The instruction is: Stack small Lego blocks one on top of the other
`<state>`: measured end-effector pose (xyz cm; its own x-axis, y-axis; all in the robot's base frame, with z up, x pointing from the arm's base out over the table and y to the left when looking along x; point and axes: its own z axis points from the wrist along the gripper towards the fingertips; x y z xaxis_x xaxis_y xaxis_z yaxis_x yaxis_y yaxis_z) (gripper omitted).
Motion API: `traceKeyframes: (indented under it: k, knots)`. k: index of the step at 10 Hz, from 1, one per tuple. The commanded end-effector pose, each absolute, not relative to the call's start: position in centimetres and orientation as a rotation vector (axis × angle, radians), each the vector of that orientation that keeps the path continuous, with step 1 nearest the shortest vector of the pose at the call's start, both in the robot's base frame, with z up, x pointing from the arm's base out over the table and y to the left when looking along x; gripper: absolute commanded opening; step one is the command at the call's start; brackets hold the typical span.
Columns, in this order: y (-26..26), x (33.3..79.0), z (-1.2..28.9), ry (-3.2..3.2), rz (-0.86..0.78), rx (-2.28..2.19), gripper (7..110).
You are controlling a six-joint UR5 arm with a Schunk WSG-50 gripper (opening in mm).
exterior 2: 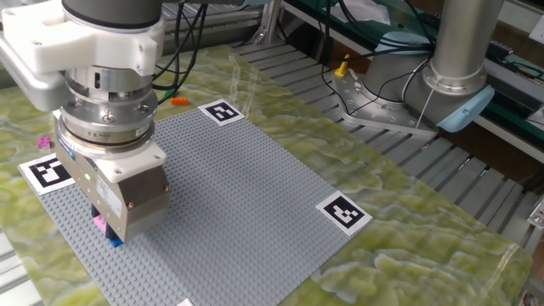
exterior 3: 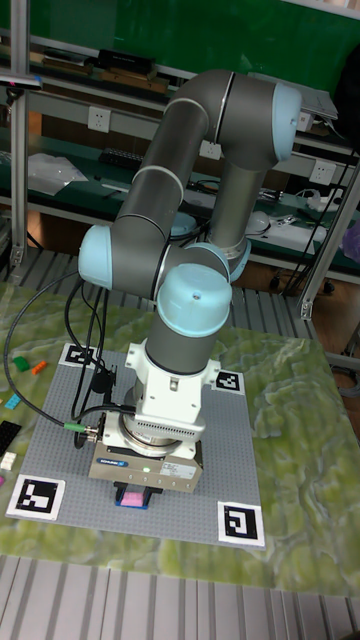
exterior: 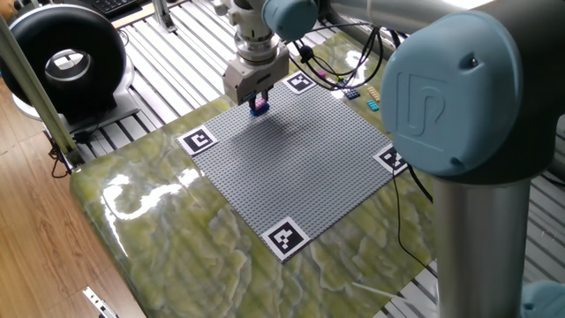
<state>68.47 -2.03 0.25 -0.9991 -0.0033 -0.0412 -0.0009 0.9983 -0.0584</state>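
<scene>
A pink small Lego block sits on top of a blue one near the middle of one edge of the grey studded baseplate. My gripper stands straight down over this stack. In the tall fixed view its dark fingers stand close on either side of the pink block, so it is shut on it. In the other fixed view the gripper's body hides most of both blocks and the fingertips.
Black-and-white marker squares mark the baseplate's corners. Loose bricks lie off the plate: cyan, orange, and magenta. A black round device stands beyond the table's edge. The arm's base and cables are at the back.
</scene>
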Motion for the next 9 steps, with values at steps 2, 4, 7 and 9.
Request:
traceKeyframes:
  k: [2,4,7,9]
  knots:
    - [-1.89,68.26,0.52,3.101,-0.067,0.028,7]
    - [-1.79,68.30,0.44,3.099,-0.060,0.028,7]
    - [-1.81,68.32,0.32,3.099,-0.060,0.035,7]
    - [-1.82,68.26,0.28,3.101,-0.060,0.035,7]
